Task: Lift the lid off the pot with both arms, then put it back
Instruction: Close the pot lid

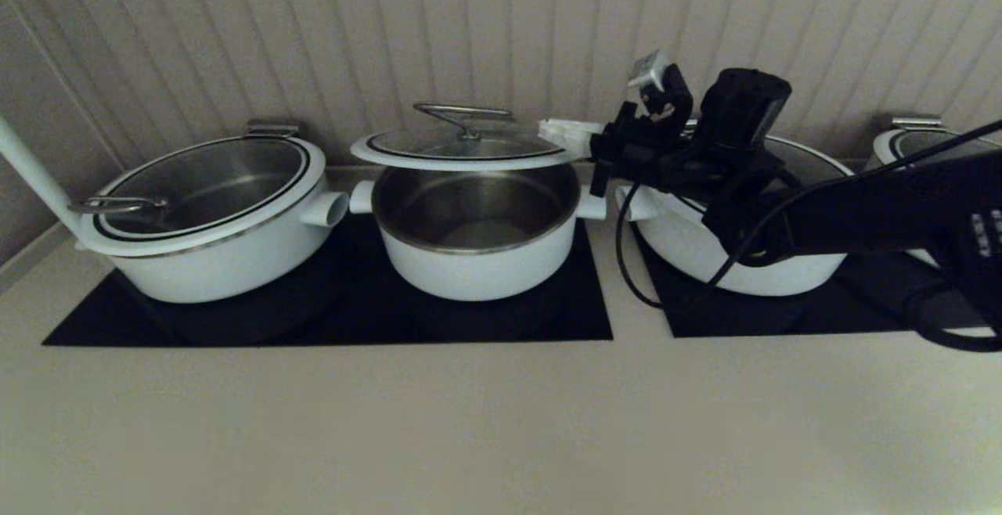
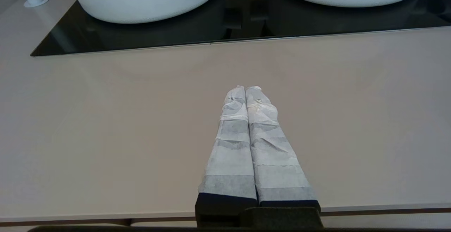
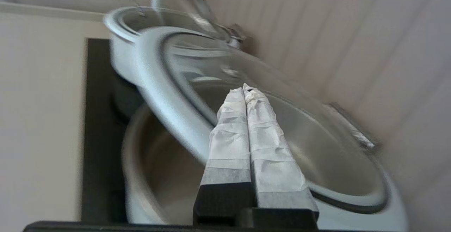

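The pot (image 1: 477, 237) stands open on the black cooktop in the middle, its steel inside showing. The lid (image 1: 462, 147) sits raised and tilted over the pot's back rim, its steel handle on top. My right gripper (image 1: 549, 130) reaches in from the right, shut, with its tips at the lid's right edge. In the right wrist view the shut gripper (image 3: 245, 89) lies across the lid's white rim (image 3: 169, 94), above the pot (image 3: 148, 179). It holds the lid's rim between the fingers. My left gripper (image 2: 245, 88) is shut and empty, low over the bare countertop near its front edge.
A wide pot with a lid (image 1: 211, 217) stands on the left. Another wide pot (image 1: 704, 257) sits partly behind my right arm, and a further one (image 1: 916, 143) at the far right. A white pipe (image 1: 31, 171) rises at the far left. The panelled wall is close behind.
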`<state>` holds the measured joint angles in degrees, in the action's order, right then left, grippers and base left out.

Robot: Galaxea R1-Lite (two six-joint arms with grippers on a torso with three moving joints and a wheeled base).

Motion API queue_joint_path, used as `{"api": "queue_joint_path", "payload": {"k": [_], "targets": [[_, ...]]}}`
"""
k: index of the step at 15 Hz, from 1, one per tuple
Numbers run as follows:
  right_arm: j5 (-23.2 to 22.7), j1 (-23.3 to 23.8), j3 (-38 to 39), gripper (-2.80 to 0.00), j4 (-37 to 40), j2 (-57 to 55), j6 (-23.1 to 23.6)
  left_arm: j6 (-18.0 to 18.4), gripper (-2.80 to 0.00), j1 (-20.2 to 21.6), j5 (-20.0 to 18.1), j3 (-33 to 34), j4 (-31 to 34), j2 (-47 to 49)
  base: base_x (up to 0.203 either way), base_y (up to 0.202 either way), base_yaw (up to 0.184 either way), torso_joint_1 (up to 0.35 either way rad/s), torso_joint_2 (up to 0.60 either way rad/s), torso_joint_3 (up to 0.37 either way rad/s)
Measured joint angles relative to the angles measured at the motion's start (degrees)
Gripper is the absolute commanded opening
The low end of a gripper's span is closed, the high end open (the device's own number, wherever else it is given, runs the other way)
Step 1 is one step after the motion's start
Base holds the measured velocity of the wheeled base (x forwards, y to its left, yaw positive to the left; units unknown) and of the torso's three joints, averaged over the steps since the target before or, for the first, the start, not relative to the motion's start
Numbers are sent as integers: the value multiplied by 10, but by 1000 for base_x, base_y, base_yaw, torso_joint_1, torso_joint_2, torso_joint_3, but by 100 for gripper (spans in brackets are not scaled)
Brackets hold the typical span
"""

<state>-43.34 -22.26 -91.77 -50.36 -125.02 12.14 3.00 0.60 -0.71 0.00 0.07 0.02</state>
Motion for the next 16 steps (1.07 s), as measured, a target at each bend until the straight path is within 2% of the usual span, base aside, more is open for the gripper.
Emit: {"api": "queue_joint_path", "payload": {"k": [4,8,16], "targets": [[1,2,-41,-280,0,-32,5,0,-280,0,0,0,0,0,0,0,0,0,0,0],[0,0,-31,-280,-3,-45,40,0,-280,0,0,0,0,0,0,0,0,0,0,0],[-1,-4,-6,-280,-18,-52,42,0,-280,0,0,0,0,0,0,0,0,0,0,0]]}}
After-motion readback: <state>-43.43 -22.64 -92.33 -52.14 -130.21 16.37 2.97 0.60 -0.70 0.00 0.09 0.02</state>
